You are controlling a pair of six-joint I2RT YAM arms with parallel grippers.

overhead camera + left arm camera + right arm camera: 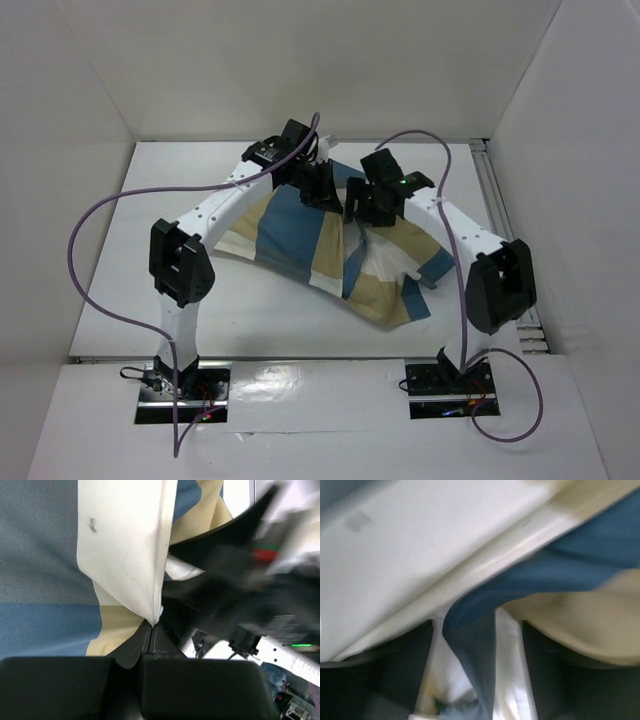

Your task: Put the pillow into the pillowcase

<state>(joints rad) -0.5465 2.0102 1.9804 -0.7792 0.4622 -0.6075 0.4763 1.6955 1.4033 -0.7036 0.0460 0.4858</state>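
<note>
You are looking at a robot lab cell: plain white walls (300, 70) box in a white desk (260, 320), the left arm (215, 210) and the right arm (470, 235) are bolted at its near edge, and purple cables (72, 243) loop around.

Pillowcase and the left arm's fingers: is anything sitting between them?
Nothing visible does. The left fingers are shut directly on a cream fold of the pillowcase. The right fingers stand apart, with a blue fold of the same cloth hanging between them in that blurred view.
</note>
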